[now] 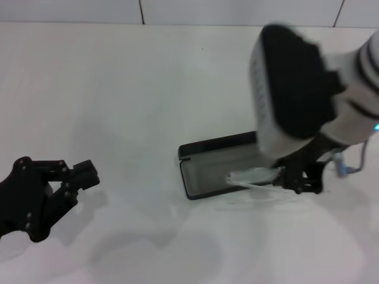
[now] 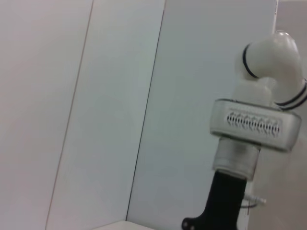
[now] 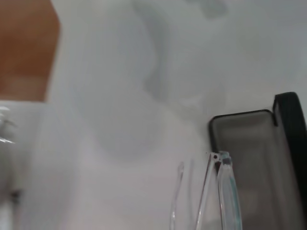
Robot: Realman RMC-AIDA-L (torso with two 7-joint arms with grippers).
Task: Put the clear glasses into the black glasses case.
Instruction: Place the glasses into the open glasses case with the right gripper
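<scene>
Head view: right gripper (image 1: pixel 296 180), lower right of frame, pinches the clear glasses (image 1: pixel 251 176) over the open black case (image 1: pixel 216 165). Left gripper (image 1: pixel 71 177) idles lower left, fingers nearly shut, empty.

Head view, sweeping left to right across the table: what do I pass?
Left gripper parked at the left edge → black glasses case, open → clear glasses at the case's right end → right gripper holding them.
</scene>
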